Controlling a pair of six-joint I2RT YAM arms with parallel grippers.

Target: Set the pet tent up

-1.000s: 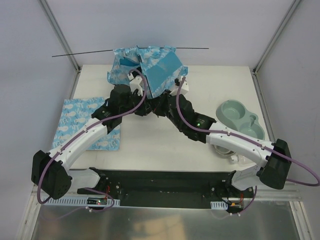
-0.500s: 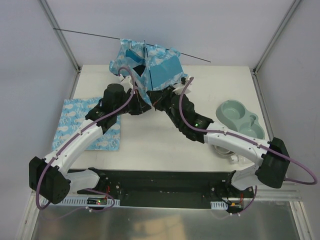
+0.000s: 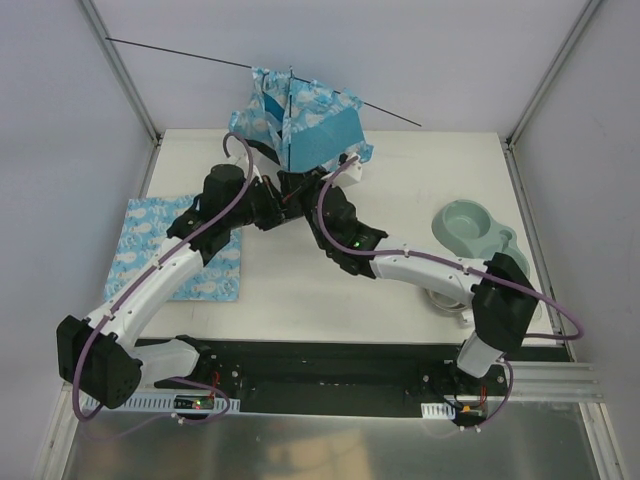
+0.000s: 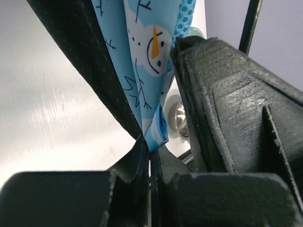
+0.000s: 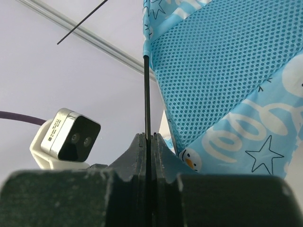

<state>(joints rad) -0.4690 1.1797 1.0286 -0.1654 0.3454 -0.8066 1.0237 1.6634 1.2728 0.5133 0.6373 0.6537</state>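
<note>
I am holding the pet tent point(image 3: 303, 120) up over the far part of the table point(image 3: 430, 160), and both my arms are meeting just below it. My left gripper point(image 4: 150, 150) is pressing fully closed on a lower edge of the blue printed cloth, which is hanging down into its fingers. My right gripper point(image 5: 147, 142) is pinching tight on a thin black pole point(image 5: 146, 94). This pole is standing nearly upright along the edge of the blue mesh panel point(image 5: 222, 61). A long pole point(image 3: 180, 56) is crossing the top of the tent on a slant and is sticking out far past the cloth on both sides. The flat mat point(image 3: 150, 235) is lying at the left side of the table, partly under my left arm. The green double bowl point(image 3: 462, 222) is sitting at the right side, well apart from the tent.
</note>
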